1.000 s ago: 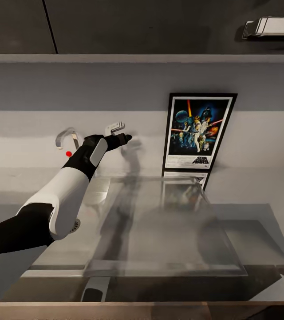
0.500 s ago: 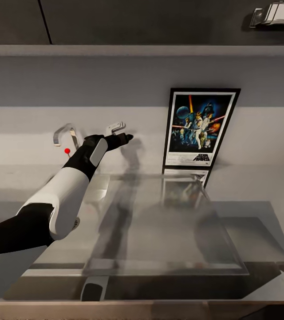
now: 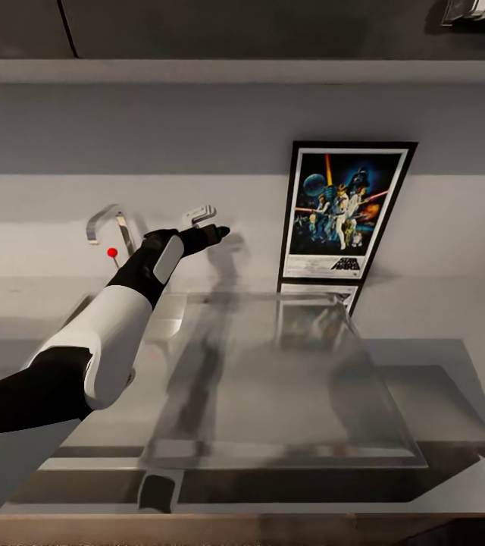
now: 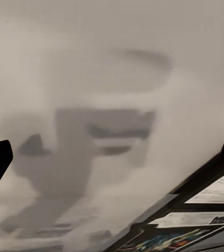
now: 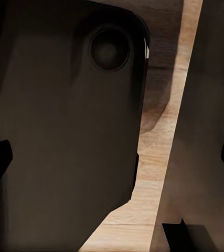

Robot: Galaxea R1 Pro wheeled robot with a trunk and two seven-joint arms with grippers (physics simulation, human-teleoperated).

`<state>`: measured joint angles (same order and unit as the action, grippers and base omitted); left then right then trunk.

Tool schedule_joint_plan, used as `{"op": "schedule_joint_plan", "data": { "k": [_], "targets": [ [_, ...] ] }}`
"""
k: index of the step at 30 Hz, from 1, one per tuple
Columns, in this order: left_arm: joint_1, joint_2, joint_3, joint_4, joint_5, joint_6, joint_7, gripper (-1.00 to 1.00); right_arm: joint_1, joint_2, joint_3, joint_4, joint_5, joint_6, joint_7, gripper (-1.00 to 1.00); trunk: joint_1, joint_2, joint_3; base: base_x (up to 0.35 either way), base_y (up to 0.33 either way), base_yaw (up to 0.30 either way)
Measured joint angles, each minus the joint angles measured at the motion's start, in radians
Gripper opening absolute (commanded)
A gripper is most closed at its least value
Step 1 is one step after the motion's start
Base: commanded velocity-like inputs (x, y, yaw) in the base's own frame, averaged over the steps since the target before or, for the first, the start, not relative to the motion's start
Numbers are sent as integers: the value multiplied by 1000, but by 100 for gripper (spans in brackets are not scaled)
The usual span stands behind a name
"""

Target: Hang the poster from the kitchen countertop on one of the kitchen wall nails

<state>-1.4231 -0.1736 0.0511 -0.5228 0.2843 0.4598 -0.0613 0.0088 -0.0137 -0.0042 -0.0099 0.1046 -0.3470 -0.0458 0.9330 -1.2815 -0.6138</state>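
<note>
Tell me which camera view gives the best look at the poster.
The head view: the poster shows whole there, standing upright against the wall behind the sink, artwork and logo readable. The left wrist view catches just a slanted corner of its frame and border. The right wrist view gives dark robot parts and wood floor.

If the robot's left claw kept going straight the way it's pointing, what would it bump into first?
Probably the plain pale grey wall behind the smooth grey countertop. The left claw points at bare wall, with the black-framed Star Wars poster off to one side. Depth is hard to judge.
</note>
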Motion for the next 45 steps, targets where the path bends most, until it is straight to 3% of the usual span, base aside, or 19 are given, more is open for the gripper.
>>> {"op": "schedule_joint_plan", "data": {
  "k": [29, 45],
  "targets": [
    [0, 0, -7, -9, 0, -2, -8, 100, 0, -2, -1, -3, -1, -5, -2, 100, 0, 0, -46, 0, 0, 0],
    [0, 0, -7, -28, 0, 0, -8, 100, 0, -2, -1, -3, 0, -5, -1, 100, 0, 0, -49, 0, 0, -63]
  ]
}}
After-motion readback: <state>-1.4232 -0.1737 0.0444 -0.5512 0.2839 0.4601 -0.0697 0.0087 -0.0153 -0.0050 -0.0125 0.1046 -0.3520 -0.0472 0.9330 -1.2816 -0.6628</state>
